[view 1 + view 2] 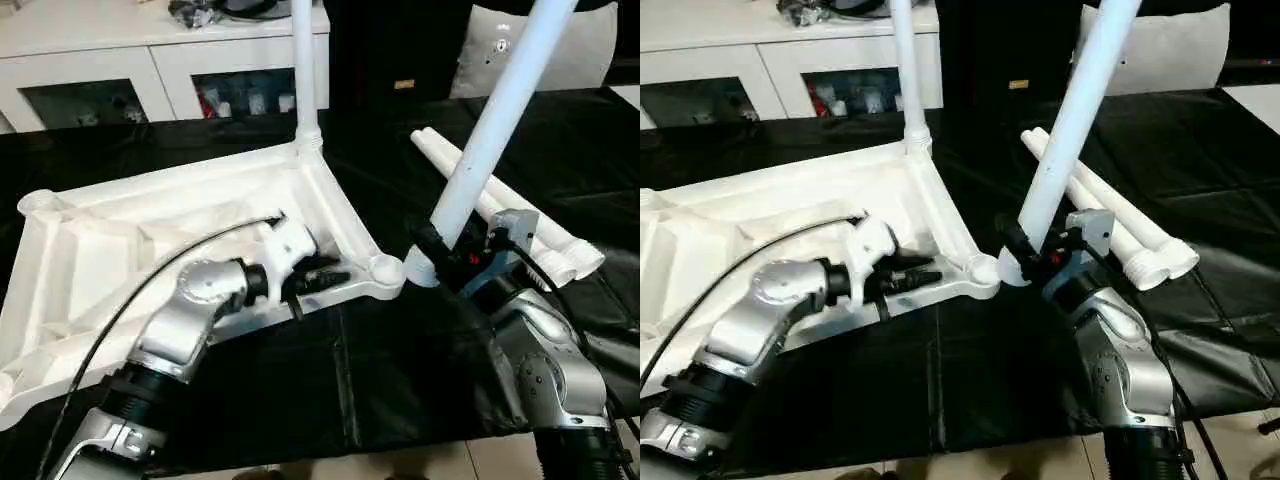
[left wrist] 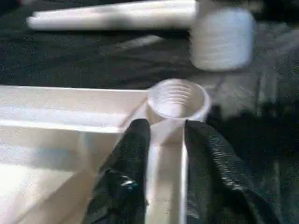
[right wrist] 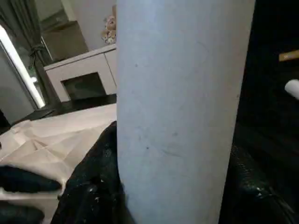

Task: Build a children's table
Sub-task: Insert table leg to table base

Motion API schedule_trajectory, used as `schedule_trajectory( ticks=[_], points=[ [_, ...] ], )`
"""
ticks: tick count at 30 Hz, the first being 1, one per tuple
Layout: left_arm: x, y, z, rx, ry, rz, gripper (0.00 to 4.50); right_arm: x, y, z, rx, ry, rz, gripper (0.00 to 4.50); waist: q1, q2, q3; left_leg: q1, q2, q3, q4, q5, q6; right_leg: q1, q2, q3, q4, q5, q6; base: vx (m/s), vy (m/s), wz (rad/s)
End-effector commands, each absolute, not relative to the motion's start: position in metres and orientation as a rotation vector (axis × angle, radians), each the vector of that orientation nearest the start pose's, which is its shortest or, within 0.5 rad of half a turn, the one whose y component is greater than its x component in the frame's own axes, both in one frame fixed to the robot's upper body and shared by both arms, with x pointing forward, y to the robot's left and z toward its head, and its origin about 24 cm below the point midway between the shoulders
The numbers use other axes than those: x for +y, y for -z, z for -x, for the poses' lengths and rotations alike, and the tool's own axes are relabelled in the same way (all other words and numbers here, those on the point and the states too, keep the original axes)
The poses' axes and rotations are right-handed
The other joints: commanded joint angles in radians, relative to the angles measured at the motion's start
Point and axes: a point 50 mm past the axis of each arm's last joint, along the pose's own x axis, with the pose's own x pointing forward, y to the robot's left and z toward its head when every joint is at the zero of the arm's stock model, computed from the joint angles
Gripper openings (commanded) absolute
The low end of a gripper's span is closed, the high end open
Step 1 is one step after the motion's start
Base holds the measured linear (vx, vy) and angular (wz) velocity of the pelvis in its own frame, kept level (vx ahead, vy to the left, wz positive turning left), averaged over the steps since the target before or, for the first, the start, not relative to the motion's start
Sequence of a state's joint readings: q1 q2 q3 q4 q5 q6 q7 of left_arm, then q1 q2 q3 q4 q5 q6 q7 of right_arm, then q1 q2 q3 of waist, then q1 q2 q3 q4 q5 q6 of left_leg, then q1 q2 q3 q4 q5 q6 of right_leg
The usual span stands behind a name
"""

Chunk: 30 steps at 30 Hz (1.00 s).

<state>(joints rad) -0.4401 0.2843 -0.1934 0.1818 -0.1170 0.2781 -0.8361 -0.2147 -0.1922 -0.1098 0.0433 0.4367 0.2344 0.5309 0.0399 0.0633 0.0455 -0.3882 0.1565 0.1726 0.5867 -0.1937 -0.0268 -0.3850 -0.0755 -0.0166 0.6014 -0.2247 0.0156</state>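
Right gripper (image 1: 447, 252) clamped on leg (image 1: 497, 120), threaded end just beside open corner socket (image 1: 385, 268), long axis tilted up and away, needs uprighting over socket; left gripper (image 2: 163, 140) pinching top's rib (image 2: 161, 186) right behind that socket, steadying tabletop (image 1: 130, 240).

Four legs (image 1: 500, 120), one top (image 1: 150, 230)
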Motion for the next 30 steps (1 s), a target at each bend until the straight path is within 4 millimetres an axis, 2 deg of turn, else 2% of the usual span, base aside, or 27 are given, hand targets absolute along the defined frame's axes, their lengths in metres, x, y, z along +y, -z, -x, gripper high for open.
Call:
schedule_trajectory(
  ticks=[1,2,4,5,7,10,11,12,13,14,15,16,18,19,21,22,23,25,27,28,29,30],
  points=[
    [0.114,-0.095,-0.311,0.11,0.906,-0.17,1.83,-0.168,-0.09,-0.287,-0.039,-0.521,-0.241,1.91,0.004,-0.027,-0.061,0.016,0.063,-0.017,-0.059,-0.051,0.11,0.047,-0.06,0.025,-0.046,0.099,-0.29,0.0,0.0,0.0],
    [0.114,-0.099,-0.313,0.087,0.853,-0.15,1.83,-0.168,-0.091,-0.286,-0.036,-0.511,-0.225,1.91,0.007,-0.022,-0.061,0.016,0.064,-0.017,-0.058,-0.05,0.108,0.047,-0.061,0.025,-0.045,0.095,-0.29,0.0,0.0,0.0],
    [0.115,-0.105,-0.316,0.045,0.746,-0.096,1.83,-0.166,-0.093,-0.286,-0.029,-0.501,-0.21,1.91,0.009,-0.022,-0.059,0.016,0.066,-0.017,-0.057,-0.052,0.101,0.046,-0.059,0.026,-0.046,0.086,-0.286,0.0,0.0,0.0],
    [0.114,-0.108,-0.316,0.033,0.717,-0.061,1.83,-0.163,-0.094,-0.285,-0.028,-0.514,-0.212,1.91,0.011,-0.026,-0.058,0.016,0.064,-0.017,-0.056,-0.053,0.1,0.047,-0.06,0.026,-0.047,0.086,-0.283,0.0,0.0,0.0],
    [0.111,-0.112,-0.315,0.019,0.708,-0.008,1.83,-0.158,-0.095,-0.283,-0.022,-0.547,-0.218,1.91,0.016,-0.03,-0.056,0.015,0.062,-0.016,-0.056,-0.069,0.097,0.046,-0.061,0.027,-0.048,0.051,-0.275,0.0,0.0,0.0],
    [0.104,-0.119,-0.313,0.0,0.729,0.049,1.83,-0.152,-0.093,-0.28,-0.002,-0.592,-0.207,1.91,0.019,-0.031,-0.054,0.015,0.061,-0.016,-0.056,-0.086,0.089,0.043,-0.059,0.029,-0.053,0.001,-0.261,0.0,0.0,0.0],
    [0.102,-0.121,-0.313,-0.005,0.739,0.062,2.1,-0.151,-0.093,-0.28,0.002,-0.602,-0.2,1.91,0.02,-0.031,-0.054,0.015,0.06,-0.016,-0.056,-0.087,0.085,0.042,-0.058,0.029,-0.053,-0.009,-0.257,0.0,0.0,0.0],
    [0.102,-0.121,-0.313,-0.005,0.739,0.062,2.1,-0.151,-0.093,-0.28,0.002,-0.602,-0.2,1.91,0.021,-0.031,-0.054,0.015,0.06,-0.016,-0.056,-0.086,0.082,0.042,-0.058,0.029,-0.053,-0.01,-0.254,0.0,0.0,0.0],
    [0.094,-0.134,-0.317,-0.031,0.769,0.074,2.17,-0.147,-0.094,-0.282,0.007,-0.636,-0.195,1.91,0.021,-0.042,-0.055,0.013,0.059,-0.016,-0.056,-0.079,0.083,0.044,-0.058,0.029,-0.051,-0.007,-0.247,0.0,0.0,0.0],
    [0.088,-0.142,-0.32,-0.051,0.783,0.059,2.22,-0.145,-0.096,-0.285,0.014,-0.655,-0.188,1.91,0.022,-0.042,-0.055,0.014,0.058,-0.015,-0.055,-0.075,0.082,0.043,-0.057,0.029,-0.05,-0.006,-0.246,0.0,0.0,0.0],
    [0.088,-0.142,-0.32,-0.051,0.783,0.059,2.35,-0.145,-0.096,-0.285,0.014,-0.655,-0.188,1.91,0.025,-0.035,-0.058,0.018,0.059,-0.017,-0.052,-0.066,0.08,0.041,-0.057,0.029,-0.048,0.002,-0.248,0.0,0.0,0.0],
    [0.085,-0.148,-0.323,-0.063,0.789,0.046,2.49,-0.144,-0.097,-0.286,0.019,-0.667,-0.183,1.91,0.025,-0.038,-0.055,0.015,0.059,-0.018,-0.052,-0.052,0.082,0.041,-0.057,0.028,-0.046,0.026,-0.253,0.0,0.0,0.0],
    [0.072,-0.16,-0.331,-0.08,0.788,-0.017,2.57,-0.139,-0.097,-0.292,0.042,-0.692,-0.125,1.91,0.022,-0.052,-0.058,0.014,0.057,-0.016,-0.048,-0.025,0.092,0.045,-0.056,0.027,-0.041,0.068,-0.257,0.0,0.0,0.0],
    [0.068,-0.163,-0.333,-0.085,0.789,-0.039,2.6,-0.137,-0.097,-0.294,0.051,-0.698,-0.108,1.91,0.024,-0.047,-0.058,0.014,0.056,-0.016,-0.045,-0.014,0.095,0.044,-0.058,0.027,-0.04,0.076,-0.26,0.0,0.0,0.0],
    [0.053,-0.175,-0.33,-0.119,0.851,-0.049,2.69,-0.134,-0.097,-0.299,0.07,-0.694,-0.069,1.91,0.024,-0.049,-0.059,0.013,0.056,-0.016,-0.042,0.002,0.099,0.047,-0.059,0.028,-0.036,0.1,-0.264,0.0,0.0,0.0],
    [0.049,-0.178,-0.328,-0.13,0.873,-0.047,2.92,-0.134,-0.097,-0.3,0.076,-0.692,-0.059,1.91,0.025,-0.05,-0.06,0.012,0.056,-0.015,-0.041,0.013,0.103,0.048,-0.059,0.028,-0.034,0.121,-0.271,0.0,0.0,0.0],
    [0.049,-0.178,-0.328,-0.13,0.873,-0.047,2.92,-0.134,-0.097,-0.3,0.076,-0.692,-0.059,1.91,0.026,-0.051,-0.06,0.01,0.055,-0.015,-0.04,0.017,0.107,0.05,-0.06,0.028,-0.033,0.131,-0.273,0.0,0.0,0.0],
    [0.037,-0.181,-0.318,-0.138,0.949,-0.053,3.04,-0.134,-0.095,-0.303,0.087,-0.679,-0.041,1.91,0.026,-0.051,-0.064,0.011,0.056,-0.015,-0.037,0.031,0.119,0.051,-0.06,0.027,-0.03,0.154,-0.282,0.0,0.0,0.0],
    [0.031,-0.182,-0.312,-0.14,0.993,-0.061,3.13,-0.135,-0.095,-0.305,0.093,-0.669,-0.031,1.91,0.025,-0.049,-0.063,0.01,0.056,-0.015,-0.036,0.031,0.124,0.051,-0.06,0.026,-0.03,0.15,-0.29,0.0,0.0,0.0],
    [0.026,-0.183,-0.306,-0.141,1.038,-0.061,3.36,-0.135,-0.094,-0.306,0.098,-0.663,-0.024,1.91,0.025,-0.049,-0.063,0.011,0.057,-0.014,-0.036,0.028,0.124,0.05,-0.06,0.027,-0.031,0.144,-0.291,0.0,0.0,0.0],
    [0.022,-0.183,-0.302,-0.142,1.067,-0.06,3.36,-0.136,-0.093,-0.307,0.102,-0.661,-0.021,1.91,0.026,-0.044,-0.062,0.012,0.058,-0.016,-0.037,0.022,0.122,0.05,-0.06,0.026,-0.031,0.134,-0.296,0.0,0.0,0.0],
    [0.021,-0.183,-0.302,-0.143,1.071,-0.059,3.45,-0.136,-0.093,-0.307,0.102,-0.661,-0.02,1.91,0.025,-0.045,-0.062,0.011,0.058,-0.015,-0.037,0.018,0.121,0.05,-0.059,0.026,-0.032,0.13,-0.297,0.0,0.0,0.0]
  ],
)
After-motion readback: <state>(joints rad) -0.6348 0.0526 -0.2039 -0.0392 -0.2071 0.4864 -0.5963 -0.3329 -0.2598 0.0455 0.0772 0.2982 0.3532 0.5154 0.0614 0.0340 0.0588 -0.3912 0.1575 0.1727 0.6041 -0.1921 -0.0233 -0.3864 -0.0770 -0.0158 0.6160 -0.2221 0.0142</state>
